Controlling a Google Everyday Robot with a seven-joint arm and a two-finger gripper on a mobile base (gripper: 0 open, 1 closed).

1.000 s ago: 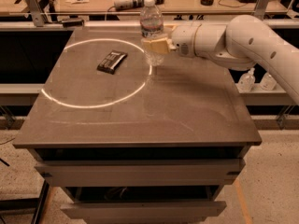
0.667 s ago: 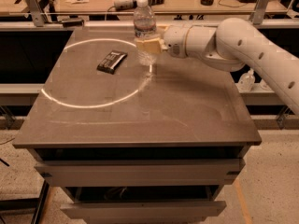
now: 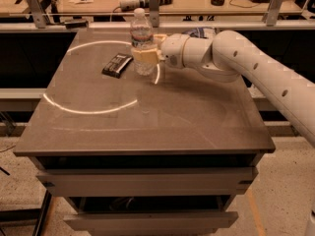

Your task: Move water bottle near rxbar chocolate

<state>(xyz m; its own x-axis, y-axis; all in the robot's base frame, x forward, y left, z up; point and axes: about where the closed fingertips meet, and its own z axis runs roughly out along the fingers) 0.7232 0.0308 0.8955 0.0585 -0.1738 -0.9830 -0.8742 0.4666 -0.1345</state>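
The water bottle is a clear ribbed bottle with a white cap and a red and blue label band. It stands upright at the back middle of the dark table. My gripper reaches in from the right and is shut on the bottle's lower half. The rxbar chocolate is a flat dark bar with pale lettering. It lies flat just left of the bottle, a short gap away.
A bright ring of light lies on the tabletop around the bar. A blue-and-white bag shows behind my arm. A workbench with tools stands behind the table. Drawers sit below the front edge.
My gripper has carried the bottle leftward across the back of the table, closer to the bar. The bar has not moved.
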